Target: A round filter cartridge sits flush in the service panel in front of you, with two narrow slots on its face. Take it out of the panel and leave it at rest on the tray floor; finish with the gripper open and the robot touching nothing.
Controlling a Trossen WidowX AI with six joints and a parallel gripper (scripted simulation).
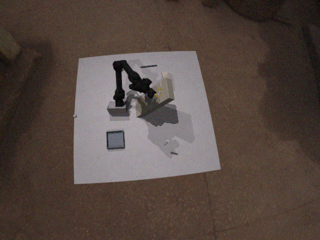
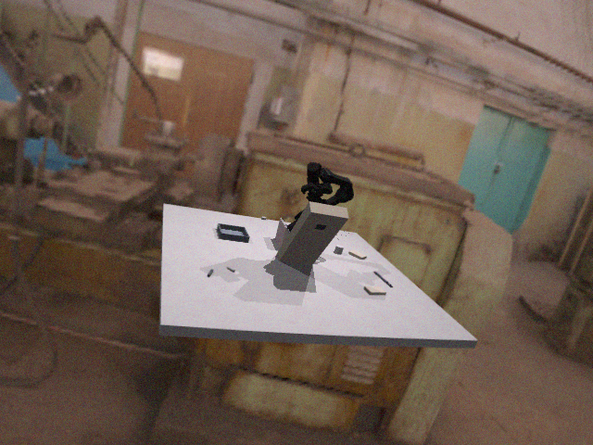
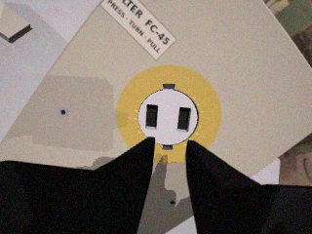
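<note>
The round white filter cartridge [image 3: 168, 117] [image 1: 159, 92] sits in the tilted beige service panel [image 3: 253, 93] [image 1: 168, 85] [image 2: 311, 239]. Its two dark slots stand side by side in the wrist view, inside a yellow ring [image 3: 210, 117]. Dark notches show above and below it. My gripper [image 3: 170, 145] [image 1: 156, 95] is slightly open and empty, its fingertips in front of the cartridge's lower edge in the wrist view. Whether they touch the face is unclear. The tray [image 1: 115, 139] [image 2: 233, 232] is empty. In the exterior view the panel hides its front and the fingertips.
The arm's base block [image 1: 118, 111] stands between panel and tray. A dark bar [image 1: 148, 66] [image 2: 383, 279] and beige pieces [image 2: 374, 290] [image 2: 357, 254] lie beyond the panel. Two small rods [image 1: 174, 153] [image 1: 166, 143] lie on the table on the tray's side of the panel.
</note>
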